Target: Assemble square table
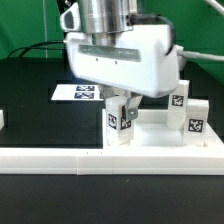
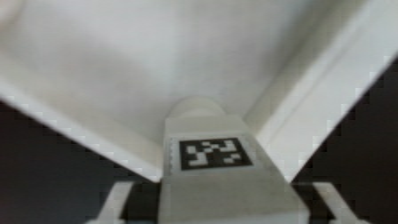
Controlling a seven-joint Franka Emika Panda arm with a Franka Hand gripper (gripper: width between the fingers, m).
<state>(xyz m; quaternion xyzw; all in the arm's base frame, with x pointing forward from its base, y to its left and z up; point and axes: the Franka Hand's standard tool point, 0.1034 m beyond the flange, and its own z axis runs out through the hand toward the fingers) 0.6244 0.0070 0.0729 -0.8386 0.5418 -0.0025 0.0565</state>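
Observation:
The square table's white slab lies at the exterior view's right, with two tagged white legs standing on its right side. A third tagged leg stands upright at the slab's near left corner. My gripper hangs straight down over this leg, with a finger on each side. In the wrist view the leg sits between my fingers. Narrow dark gaps show on both sides, but the jaws are closed on it. The slab's recessed face lies behind the leg.
The marker board lies flat on the black table behind the gripper. A long white border bar runs along the front. A small white part shows at the exterior view's left edge. A green backdrop stands behind.

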